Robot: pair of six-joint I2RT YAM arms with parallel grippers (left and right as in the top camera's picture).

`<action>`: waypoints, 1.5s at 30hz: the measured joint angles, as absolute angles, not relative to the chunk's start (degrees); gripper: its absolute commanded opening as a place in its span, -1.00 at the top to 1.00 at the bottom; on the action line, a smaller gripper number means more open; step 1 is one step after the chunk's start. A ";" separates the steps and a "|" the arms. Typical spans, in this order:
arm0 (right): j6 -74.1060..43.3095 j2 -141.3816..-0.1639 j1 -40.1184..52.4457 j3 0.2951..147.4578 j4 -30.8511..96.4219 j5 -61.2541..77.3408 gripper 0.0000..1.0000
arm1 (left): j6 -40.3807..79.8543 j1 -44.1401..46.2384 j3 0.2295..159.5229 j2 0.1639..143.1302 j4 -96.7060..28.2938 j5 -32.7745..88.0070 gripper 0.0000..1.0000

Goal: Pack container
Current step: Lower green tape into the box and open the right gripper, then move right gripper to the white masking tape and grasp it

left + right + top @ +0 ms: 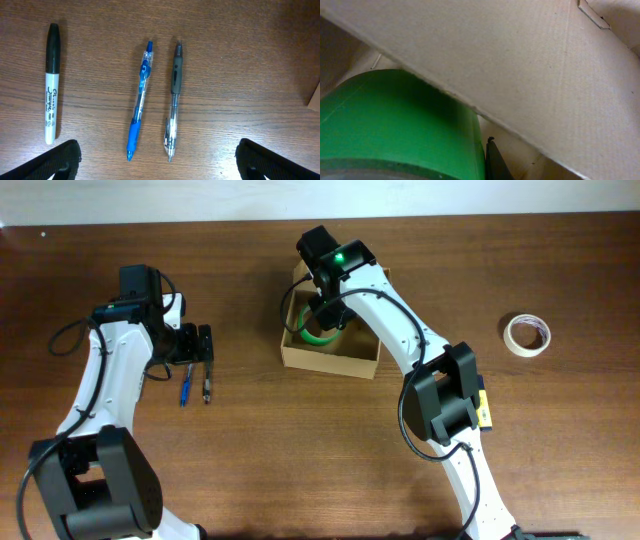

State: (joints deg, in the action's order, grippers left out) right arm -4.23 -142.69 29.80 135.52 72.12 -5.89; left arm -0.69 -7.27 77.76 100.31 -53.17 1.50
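The container is an open tan cardboard box at the table's middle. My right gripper reaches down into it. A green tape roll sits inside the box. In the right wrist view the green roll fills the lower left, one dark finger presses against its outer side, and the box's flap runs across above. The other finger is hidden. My left gripper is open and empty, low over a blue pen and a grey pen.
A black-capped white marker lies left of the pens. A beige tape roll lies on the table at the right. A small yellow and blue thing shows beside the right arm's elbow.
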 measured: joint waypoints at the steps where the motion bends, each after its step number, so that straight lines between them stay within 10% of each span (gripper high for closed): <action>1: -4.29 -142.69 29.82 135.52 72.12 -5.80 0.92 | -0.69 -7.27 77.76 100.31 -53.17 1.50 -0.99; 22: -4.32 -141.73 30.06 139.46 80.49 -3.68 0.15 | -0.69 -7.27 77.76 100.31 -53.15 1.48 -0.99; 31: -4.49 -120.27 27.86 152.07 86.43 -14.83 -0.07 | -0.69 -7.27 77.76 100.31 -53.17 1.50 -0.99; 45: -15.84 -99.53 -21.10 110.78 75.75 -10.17 -0.19 | -0.71 -7.27 77.76 100.31 -53.17 1.50 -0.99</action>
State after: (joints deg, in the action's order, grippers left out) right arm -15.84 -99.53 -21.10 110.78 75.75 -10.17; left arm -0.71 -7.27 77.76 100.31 -53.17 1.50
